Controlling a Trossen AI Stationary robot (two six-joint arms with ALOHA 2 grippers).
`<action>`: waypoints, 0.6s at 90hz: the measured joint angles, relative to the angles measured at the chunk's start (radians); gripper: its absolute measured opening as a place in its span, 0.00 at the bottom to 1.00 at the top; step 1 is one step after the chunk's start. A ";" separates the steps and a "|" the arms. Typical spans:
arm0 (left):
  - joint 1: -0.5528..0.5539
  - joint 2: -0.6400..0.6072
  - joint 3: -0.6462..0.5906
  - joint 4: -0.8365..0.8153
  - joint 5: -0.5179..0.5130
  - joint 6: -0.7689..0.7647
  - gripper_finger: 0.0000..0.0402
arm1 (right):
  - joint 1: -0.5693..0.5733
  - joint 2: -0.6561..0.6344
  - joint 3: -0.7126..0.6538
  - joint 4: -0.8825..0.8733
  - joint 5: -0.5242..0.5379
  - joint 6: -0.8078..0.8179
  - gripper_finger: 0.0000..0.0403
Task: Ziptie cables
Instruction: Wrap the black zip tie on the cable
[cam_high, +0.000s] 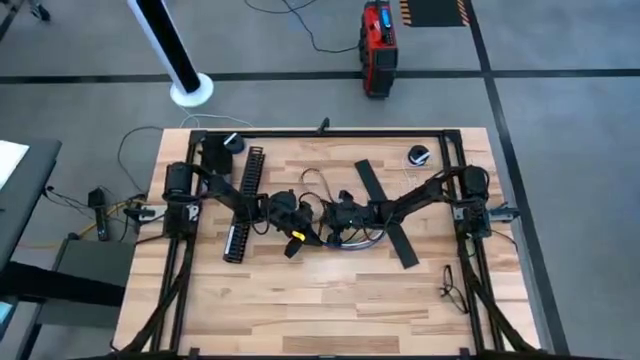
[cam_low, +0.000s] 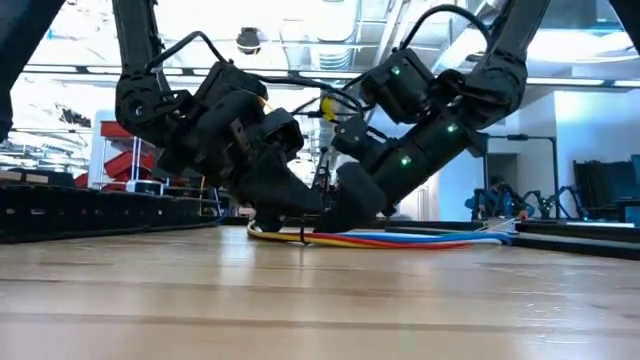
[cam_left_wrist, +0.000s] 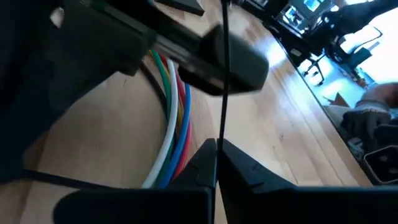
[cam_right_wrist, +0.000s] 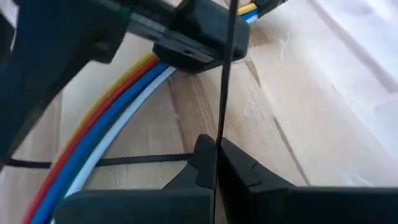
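Cables (cam_right_wrist: 106, 118) lie flat on the wooden table (cam_high: 330, 300) near its middle, a fan of white, blue, red and orange wires, with a thin black zip tie (cam_right_wrist: 134, 159) passing beneath them in the right wrist view. Both arms crowd over this spot. The right gripper (cam_high: 345, 213) has its fingers drawn tight together, as does the left gripper (cam_high: 283, 210); each pinches the tie. The step looks like threading the tie around the bundle. Next, the tail likely needs feeding through the head and pulling snug. Beyond lie a slotted black channel (cam_high: 243, 200) and a flat black strip (cam_high: 387, 214).
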 joint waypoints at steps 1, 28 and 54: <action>0.000 0.000 0.000 0.003 0.001 -0.003 0.00 | 0.002 0.000 0.000 0.000 0.005 -0.002 0.00; -0.008 0.001 0.000 0.027 0.010 -0.089 0.00 | 0.036 0.000 0.000 -0.006 0.102 -0.068 0.00; -0.011 -0.001 0.001 0.041 0.009 -0.180 0.00 | 0.034 0.000 0.000 -0.005 0.100 -0.096 0.00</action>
